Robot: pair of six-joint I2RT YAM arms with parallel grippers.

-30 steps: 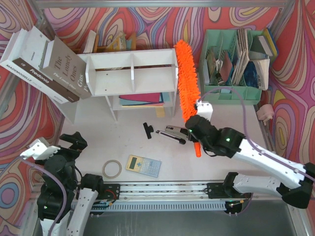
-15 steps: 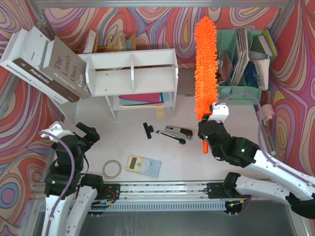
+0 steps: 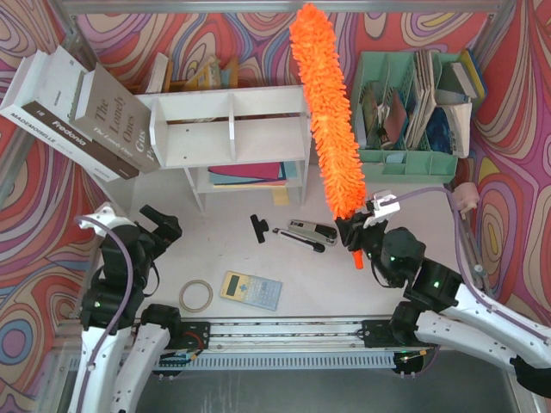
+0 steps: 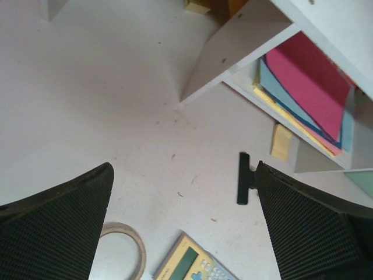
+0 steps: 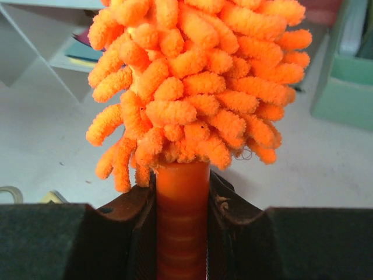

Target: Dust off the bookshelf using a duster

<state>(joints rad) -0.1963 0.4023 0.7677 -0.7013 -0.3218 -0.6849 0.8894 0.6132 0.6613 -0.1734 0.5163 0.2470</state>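
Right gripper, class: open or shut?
Shut on the duster: in the right wrist view, the right gripper clamps its orange handle.

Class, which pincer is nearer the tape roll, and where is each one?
Left. The left pincer hangs open close to the tape roll, on its left; the right pincer, gripping the duster by its handle, is far to its right.

Stapler [image 3: 306,232] in front of bookshelf [image 3: 258,101]
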